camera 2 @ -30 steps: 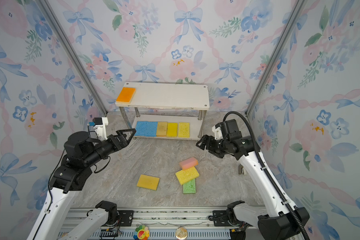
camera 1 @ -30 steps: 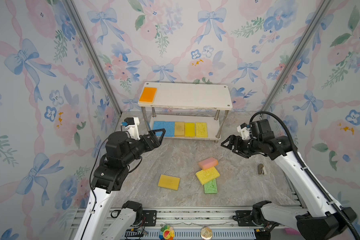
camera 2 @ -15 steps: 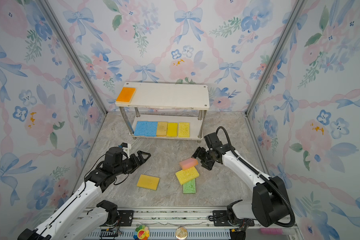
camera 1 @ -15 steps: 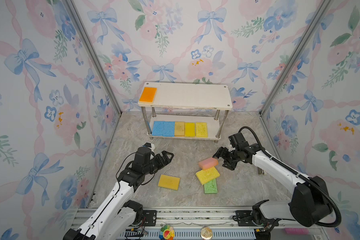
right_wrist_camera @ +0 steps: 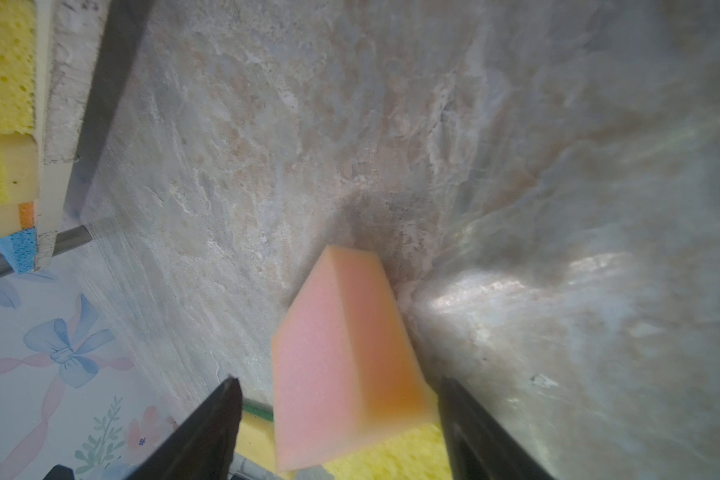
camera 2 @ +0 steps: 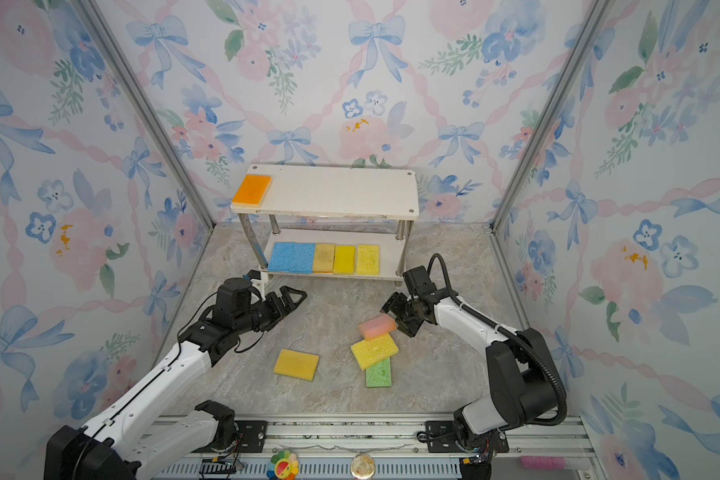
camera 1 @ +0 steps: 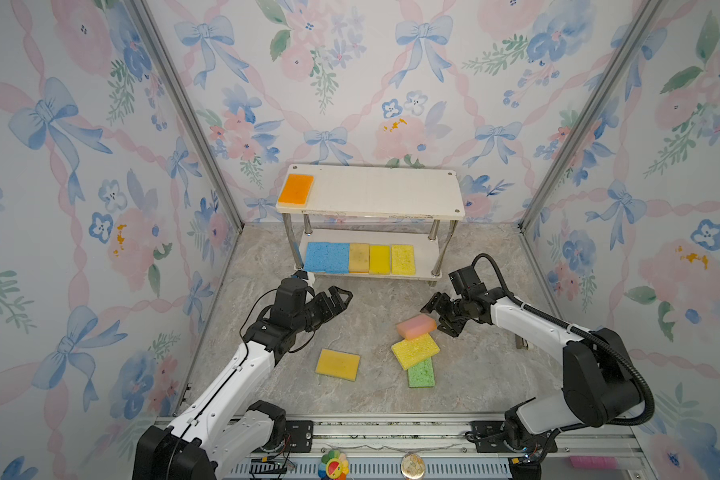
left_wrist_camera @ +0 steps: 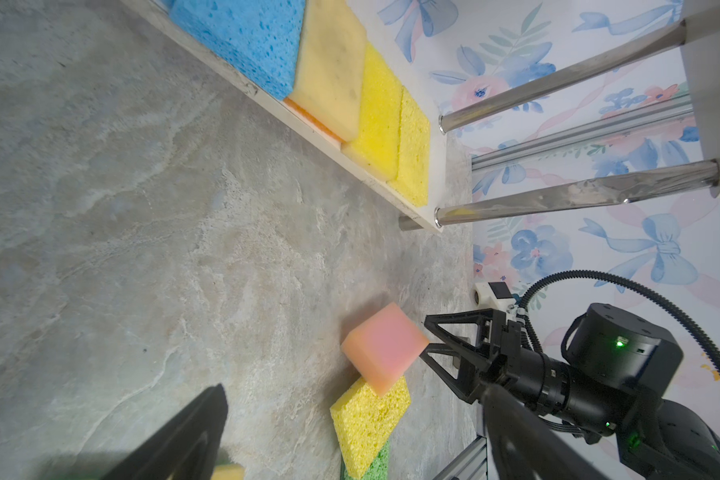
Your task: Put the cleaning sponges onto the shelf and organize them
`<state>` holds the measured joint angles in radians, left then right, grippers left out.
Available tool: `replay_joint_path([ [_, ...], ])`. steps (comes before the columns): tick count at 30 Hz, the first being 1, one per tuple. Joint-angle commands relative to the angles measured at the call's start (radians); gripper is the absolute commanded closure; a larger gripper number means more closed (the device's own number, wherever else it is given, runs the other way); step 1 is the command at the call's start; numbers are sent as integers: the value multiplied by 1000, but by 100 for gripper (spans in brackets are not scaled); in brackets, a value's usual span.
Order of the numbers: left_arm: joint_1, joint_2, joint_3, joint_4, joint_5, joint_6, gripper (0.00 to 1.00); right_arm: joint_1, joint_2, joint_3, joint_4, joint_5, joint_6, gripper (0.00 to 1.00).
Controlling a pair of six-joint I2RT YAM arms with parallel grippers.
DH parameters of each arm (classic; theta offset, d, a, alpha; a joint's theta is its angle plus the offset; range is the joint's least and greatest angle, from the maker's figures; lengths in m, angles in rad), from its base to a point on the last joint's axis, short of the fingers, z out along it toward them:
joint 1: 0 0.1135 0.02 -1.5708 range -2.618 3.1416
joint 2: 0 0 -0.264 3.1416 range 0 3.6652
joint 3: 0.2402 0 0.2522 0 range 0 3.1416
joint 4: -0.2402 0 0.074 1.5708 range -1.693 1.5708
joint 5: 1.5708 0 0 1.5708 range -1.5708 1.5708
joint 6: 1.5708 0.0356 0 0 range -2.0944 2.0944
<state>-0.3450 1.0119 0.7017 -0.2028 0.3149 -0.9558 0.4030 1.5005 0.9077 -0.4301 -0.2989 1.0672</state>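
Five sponges (camera 1: 360,257) line the lower shelf (camera 1: 424,259) board; four lie before it.

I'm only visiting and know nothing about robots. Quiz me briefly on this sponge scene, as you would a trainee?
1. True or false: the orange sponge lies on the top board of the shelf.
2. Which sponge lies just ahead of the open jaws of the right gripper? A pink, B green, C blue.
3. How many sponges are not yet on the shelf?
Key: 1 true; 2 A, the pink sponge; 3 four.
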Motion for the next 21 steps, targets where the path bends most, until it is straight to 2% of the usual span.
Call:
replay_joint_path([
  [1,-4,25,30,7,12,35,2,4,19,-32,14,-3,11,24],
  [5,-4,52,41,6,22,42,2,8,42,-47,46,-14,18,29],
  [13,-4,57,35,6,27,36,2,15,70,-34,84,-16,15,54],
  [21,-4,60,50,7,48,44,2,14,43,65,22,-1,-111,73],
])
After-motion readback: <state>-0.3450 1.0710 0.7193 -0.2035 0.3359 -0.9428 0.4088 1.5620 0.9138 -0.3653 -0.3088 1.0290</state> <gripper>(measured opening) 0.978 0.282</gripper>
